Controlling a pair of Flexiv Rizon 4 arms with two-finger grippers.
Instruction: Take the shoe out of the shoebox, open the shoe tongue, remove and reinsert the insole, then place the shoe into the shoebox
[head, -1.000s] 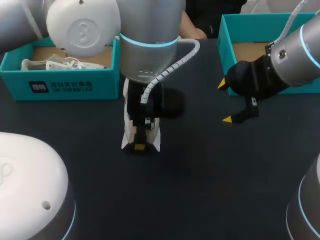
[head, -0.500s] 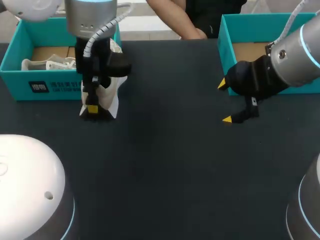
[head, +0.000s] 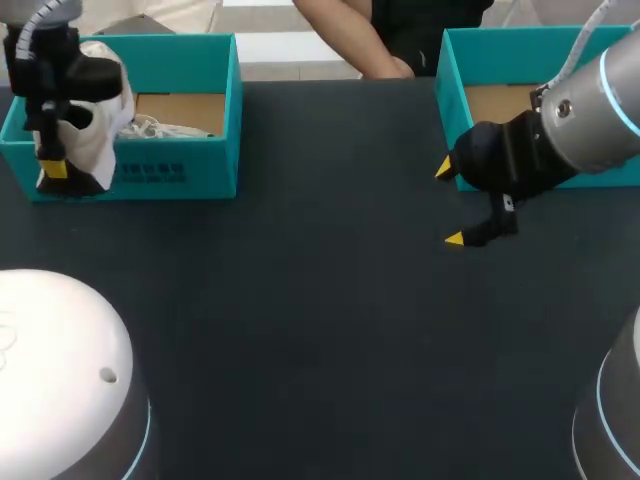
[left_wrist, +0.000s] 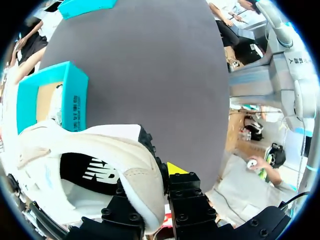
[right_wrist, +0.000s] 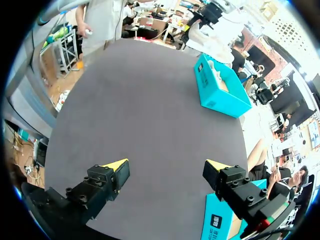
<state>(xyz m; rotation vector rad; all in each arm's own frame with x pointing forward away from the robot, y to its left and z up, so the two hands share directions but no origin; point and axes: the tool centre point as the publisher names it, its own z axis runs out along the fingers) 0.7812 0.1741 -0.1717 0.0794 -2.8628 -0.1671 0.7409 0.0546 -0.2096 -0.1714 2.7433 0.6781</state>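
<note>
Shoe (head: 95, 140) clamped in left gripper (head: 55, 172) over shoebox (head: 180, 170) front wall, likely for placing inside; right gripper (head: 449, 203) splayed empty, parked aside.

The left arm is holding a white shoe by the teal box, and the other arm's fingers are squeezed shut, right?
Not quite. The right end effector is open, its yellow tips spread apart with nothing between them; the right wrist view shows it. The left end effector does hold the white shoe by the teal box.
</note>
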